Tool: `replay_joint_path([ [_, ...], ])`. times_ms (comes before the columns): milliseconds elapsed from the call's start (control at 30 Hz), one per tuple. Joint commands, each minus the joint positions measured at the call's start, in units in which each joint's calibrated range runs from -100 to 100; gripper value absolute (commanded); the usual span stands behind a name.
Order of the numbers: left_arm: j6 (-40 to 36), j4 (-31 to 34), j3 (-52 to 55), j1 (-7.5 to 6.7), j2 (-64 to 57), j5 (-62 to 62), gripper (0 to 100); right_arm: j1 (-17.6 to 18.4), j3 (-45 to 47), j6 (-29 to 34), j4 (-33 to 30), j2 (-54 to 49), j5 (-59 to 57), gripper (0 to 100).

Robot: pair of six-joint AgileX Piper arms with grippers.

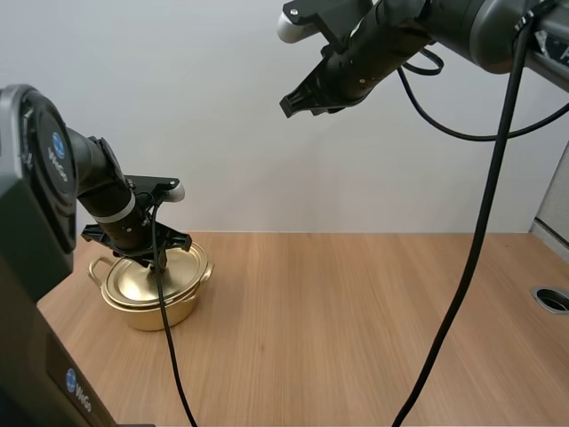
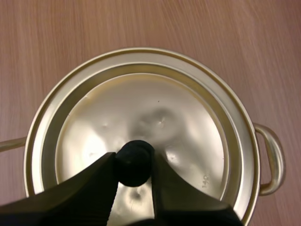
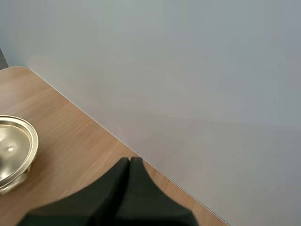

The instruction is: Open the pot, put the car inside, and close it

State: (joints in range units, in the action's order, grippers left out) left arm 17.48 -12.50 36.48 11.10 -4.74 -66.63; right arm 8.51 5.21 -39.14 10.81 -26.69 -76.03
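Pot (image 1: pixel 165 313) at table's (image 1: pixel 373 329) L side, lid (image 2: pixel 155 117) on it, L jaws astride knob (image 2: pixel 134 159), R jaws high above.

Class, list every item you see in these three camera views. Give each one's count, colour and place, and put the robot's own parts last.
Light wooden table: one, light brown, beneath everything.
Round golden metal pot: one, gold, on the table's left side.
Golden metal lid: one, gold, seated on the pot.
Round black knob: one, black, at the lid's centre.
Round grey grommet: one, grey, set in the table near its right edge.
Left gripper: one, black, astride the knob.
Right gripper: one, black, raised high above the table, shut on nothing.
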Motion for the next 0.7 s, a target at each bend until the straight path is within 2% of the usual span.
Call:
replay_joint_path([
  [0,-0.28,-0.08,0.03,-0.05,0.01,-0.35,83,-0.04,0.04,0.06,-0.12,0.0,0.01,0],
  [67,-0.28,-0.08,0.03,-0.05,-0.46,-0.95,100,-0.04,0.04,0.06,-0.4,0.0,0.01,0],
  [233,-2.44,-0.53,-0.09,-0.05,-5.32,0.29,100,-0.35,0.04,0.06,-1.63,0.0,1.81,0],
  [333,0.81,-4.13,-0.09,-0.05,-11.4,5.77,100,-1.17,0.04,0.06,-1.49,0.0,4.26,0],
  [433,8.11,-14.46,-0.09,-0.05,-19.76,8.95,100,-2.5,0.04,-0.36,-1.59,0.0,5.46,0],
  [567,17.86,-29.7,2.35,-0.05,-32.01,6.96,100,-4.6,0.04,-2.41,-1.47,0.0,5.46,0],
  [667,18.37,-35.35,5.98,-0.05,-42.56,5.15,100,-6.12,0.04,-4.8,0.22,0.0,5.88,0],
])
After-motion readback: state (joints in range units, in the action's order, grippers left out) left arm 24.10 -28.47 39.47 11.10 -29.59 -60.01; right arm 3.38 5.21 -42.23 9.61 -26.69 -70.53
